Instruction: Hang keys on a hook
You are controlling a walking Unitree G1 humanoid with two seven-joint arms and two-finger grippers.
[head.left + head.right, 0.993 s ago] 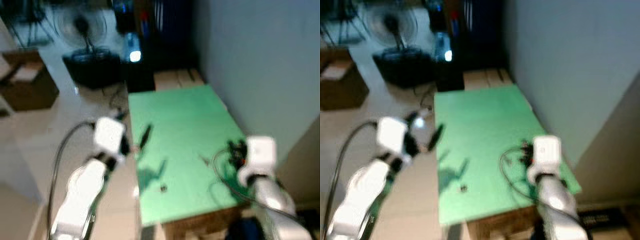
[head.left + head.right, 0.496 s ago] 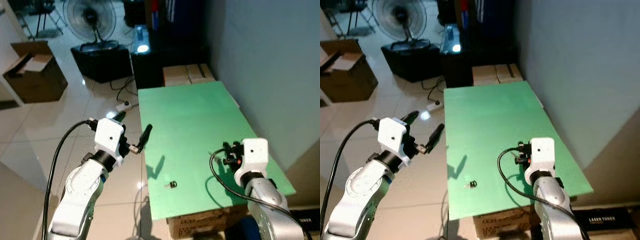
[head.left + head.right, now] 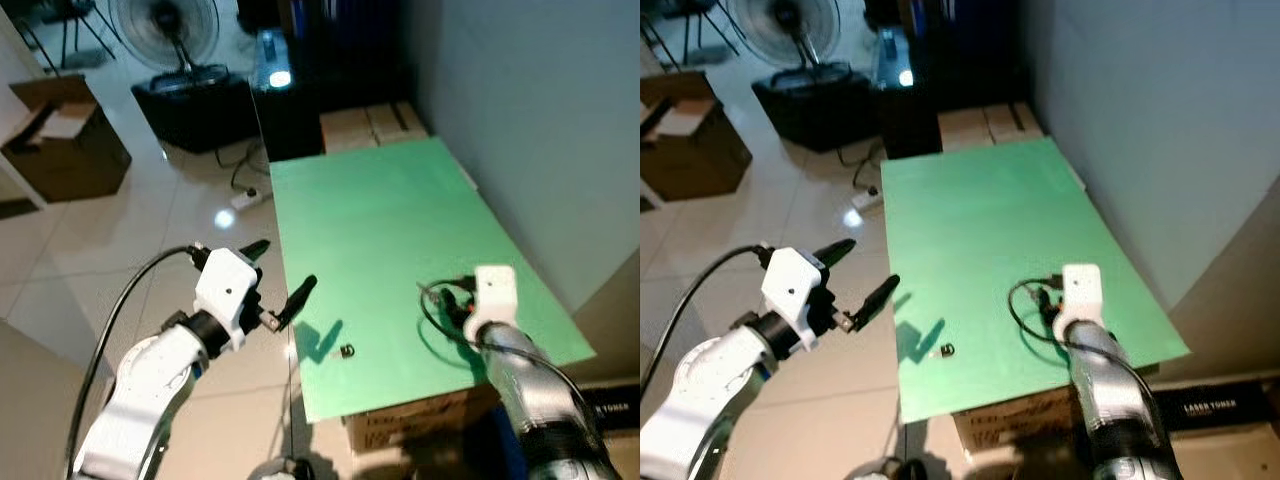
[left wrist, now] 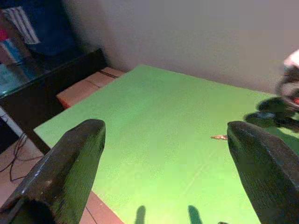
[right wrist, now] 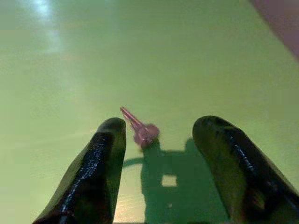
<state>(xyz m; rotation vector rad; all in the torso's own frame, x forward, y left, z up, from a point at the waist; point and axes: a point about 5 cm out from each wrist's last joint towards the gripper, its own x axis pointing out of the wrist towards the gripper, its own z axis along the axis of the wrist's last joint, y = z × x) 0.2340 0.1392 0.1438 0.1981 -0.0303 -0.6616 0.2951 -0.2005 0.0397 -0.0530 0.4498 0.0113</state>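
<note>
Since the key point(image 5: 140, 129) lies flat on the green tabletop point(image 3: 380, 220), just ahead of the right gripper point(image 5: 161, 158) whose fingers stand moderately apart and empty, the main risk is a bad pinch: thin metal on a smooth board, so the tips may skid it forward toward 12 o'clock or only clip the blade. In the right wrist view the key sits closer to one finger than the other; an off-centre close could spin it away instead of catching it.

Second risk, wrong target. A small dark object point(image 3: 347, 351) lies at about 7 o'clock on the tabletop near the front edge; it looks ring-like but is too small to tell, possibly a key ring. A nudge could push it off that edge.

Left gripper point(image 3: 281, 290) hovers off the table's left edge at 9 o'clock, fingers spread wide, nothing held; reaching in could cross the right arm.

No hook is visible, so carrying distance is unknown; a weak grip may drop the key while walking.

Counts: one key, one small dark object, one tabletop, two grippers, one fan point(image 3: 165, 18), one open cardboard box point(image 3: 62, 135).
</note>
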